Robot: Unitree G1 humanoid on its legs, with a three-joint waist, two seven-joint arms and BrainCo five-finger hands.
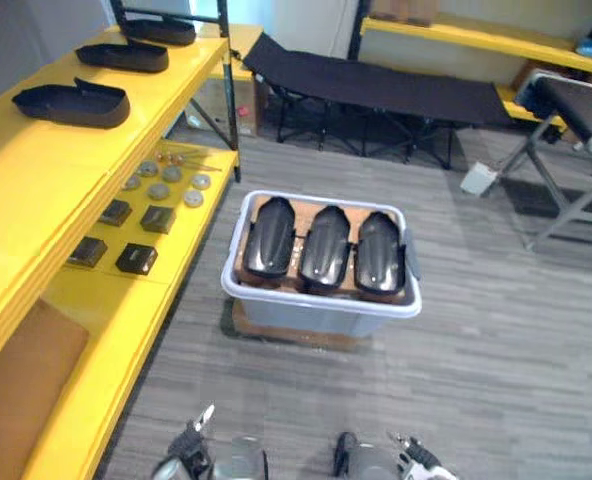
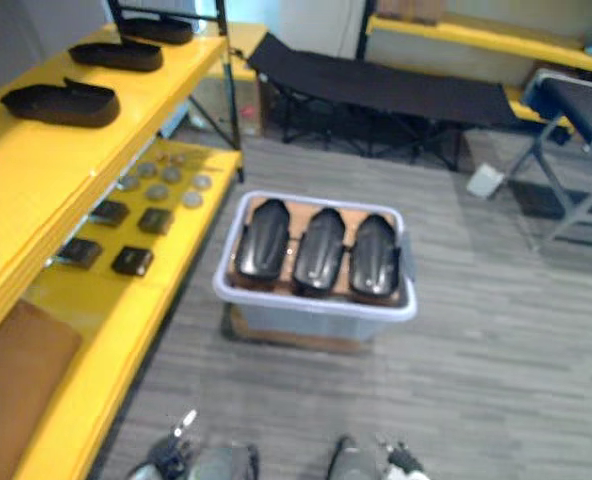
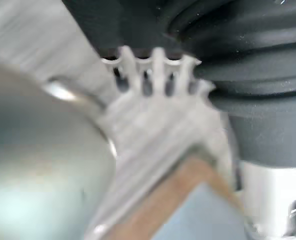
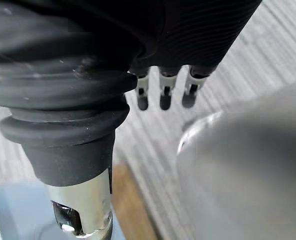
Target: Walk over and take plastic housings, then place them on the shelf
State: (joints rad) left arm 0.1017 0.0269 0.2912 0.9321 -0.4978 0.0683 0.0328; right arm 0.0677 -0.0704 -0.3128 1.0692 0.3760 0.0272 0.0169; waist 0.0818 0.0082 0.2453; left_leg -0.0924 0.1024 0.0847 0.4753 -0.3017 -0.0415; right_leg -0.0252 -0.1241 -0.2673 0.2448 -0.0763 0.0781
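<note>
Grey plank floor (image 1: 496, 380); approach step, nothing picked yet. Left hand (image 3: 157, 70) and right hand (image 4: 164, 92) hang low, fingers straight, holding nothing. Ahead, a pale bin (image 1: 316, 318) on the floor holds three black housings (image 1: 326, 248) side by side. Yellow shelf (image 1: 36, 170) at left carries three shelved housings (image 1: 71, 103). Next, by my judgement: step closer, reach down, grasp one.

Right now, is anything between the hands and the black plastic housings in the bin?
Nothing visible: bare grey floor lies between left hand, right hand and the open grey plastic bin of black plastic housings.
</note>
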